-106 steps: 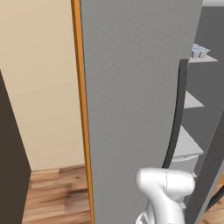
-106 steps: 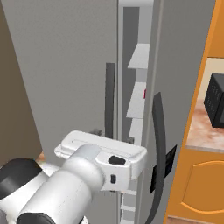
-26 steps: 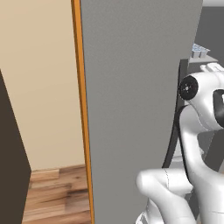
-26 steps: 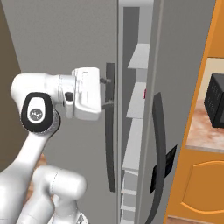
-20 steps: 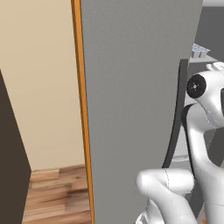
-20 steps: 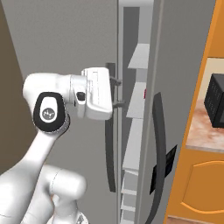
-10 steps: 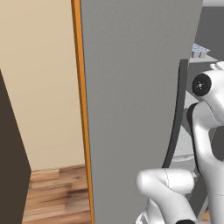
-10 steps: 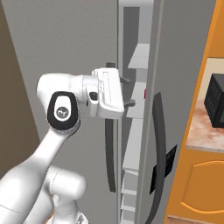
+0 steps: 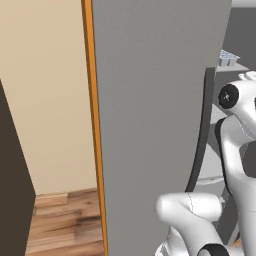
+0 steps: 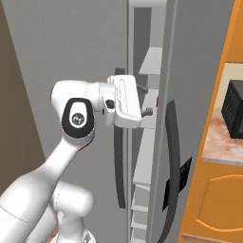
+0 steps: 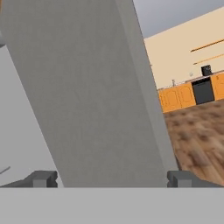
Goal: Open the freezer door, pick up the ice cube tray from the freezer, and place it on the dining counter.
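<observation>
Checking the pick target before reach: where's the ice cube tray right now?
The small pale blue-white gridded ice cube tray sits at the upper right of the left base view, inside the grey freezer, above the white arm and right of the dark curved bar handle.

A: Where is the hand [image 10: 151, 112] fitting?
B: It is reaching into the narrow gap beside the door [image 10: 90, 57].
A: What is blocking?
B: The door's edge [image 11: 87, 96] is standing between the spread fingertips [image 11: 43, 178].
</observation>
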Tool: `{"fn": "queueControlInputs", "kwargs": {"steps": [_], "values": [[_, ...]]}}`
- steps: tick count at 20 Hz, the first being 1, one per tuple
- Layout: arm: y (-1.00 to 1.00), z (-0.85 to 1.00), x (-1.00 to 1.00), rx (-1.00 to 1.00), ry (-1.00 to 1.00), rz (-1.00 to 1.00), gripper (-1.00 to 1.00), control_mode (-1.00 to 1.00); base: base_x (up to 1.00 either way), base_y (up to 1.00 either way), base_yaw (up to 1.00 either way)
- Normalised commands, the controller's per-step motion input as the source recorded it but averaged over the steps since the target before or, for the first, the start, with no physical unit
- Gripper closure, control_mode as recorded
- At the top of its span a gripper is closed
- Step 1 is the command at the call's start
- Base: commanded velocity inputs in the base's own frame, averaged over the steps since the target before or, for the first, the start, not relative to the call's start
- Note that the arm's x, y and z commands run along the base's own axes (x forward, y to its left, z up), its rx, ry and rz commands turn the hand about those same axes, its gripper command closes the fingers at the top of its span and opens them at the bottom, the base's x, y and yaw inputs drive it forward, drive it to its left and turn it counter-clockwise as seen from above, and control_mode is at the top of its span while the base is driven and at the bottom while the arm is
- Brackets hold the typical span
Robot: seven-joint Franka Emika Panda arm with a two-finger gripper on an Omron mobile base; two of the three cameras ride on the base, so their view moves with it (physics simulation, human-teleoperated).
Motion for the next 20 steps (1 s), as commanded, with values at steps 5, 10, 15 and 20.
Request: {"fn": "queueControlInputs", "kwargs": {"steps": [5,10,15,20], "values": [[-0.23,-0.06,0.12,0.00,0.00,-0.01,-1.00,-1.00,0.00,0.00,0.00],[-0.31,-0.05,0.05,0.00,0.00,0.00,-1.00,-1.00,0.00,0.00,0.00],[-0.27,-0.04,0.01,0.00,0.00,0.00,-1.00,-1.00,0.00,0.00,0.00],[-0.29,-0.03,0.00,0.00,0.00,-0.01,-1.00,-1.00,0.00,0.00,0.00]]}}
